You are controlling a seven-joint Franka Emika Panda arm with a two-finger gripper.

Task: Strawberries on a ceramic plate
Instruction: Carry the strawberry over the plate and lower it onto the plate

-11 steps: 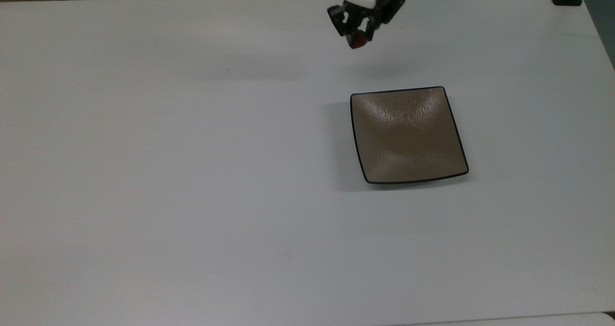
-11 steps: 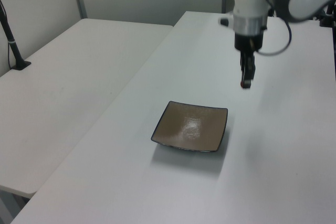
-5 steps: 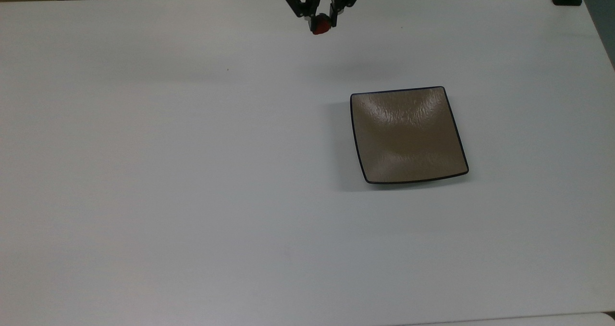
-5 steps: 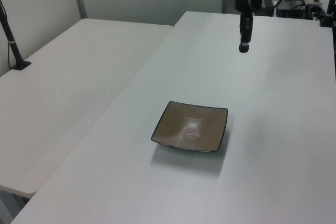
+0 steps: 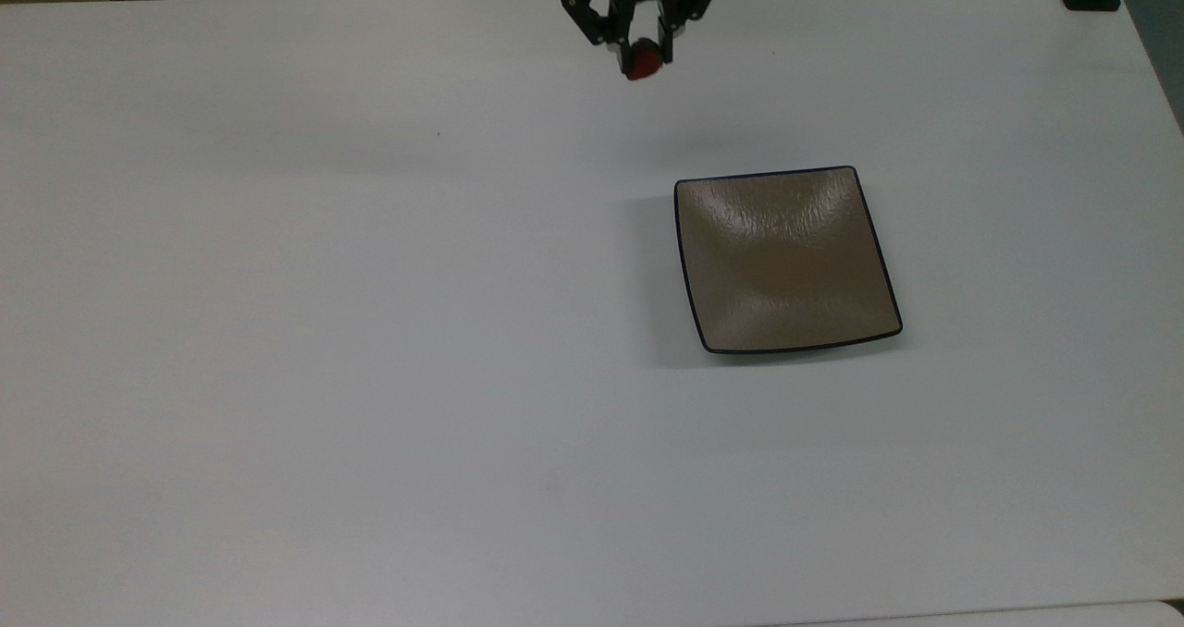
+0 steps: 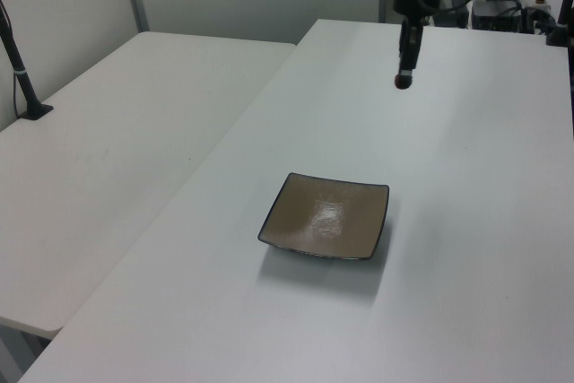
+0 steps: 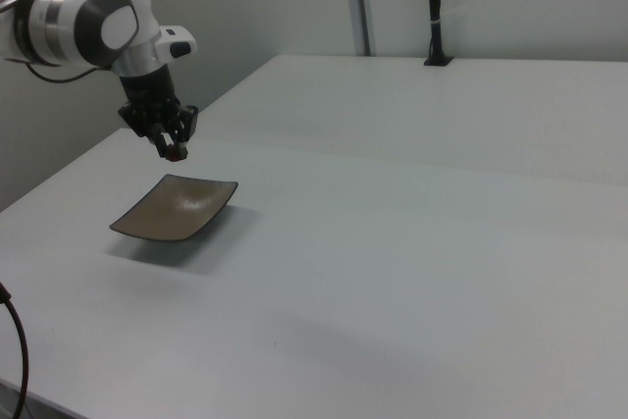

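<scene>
Nearest us, we see wide bare table (image 5: 324, 377) filling the lower and left of the top view. Right of centre sits the ceramic plate (image 5: 786, 259), its dark rim clear of every table edge. Beyond it, near the upper edge, the gripper (image 5: 645, 63) hangs above the tabletop, fingers clamped on the strawberry (image 5: 644, 65), well apart from the plate.
</scene>
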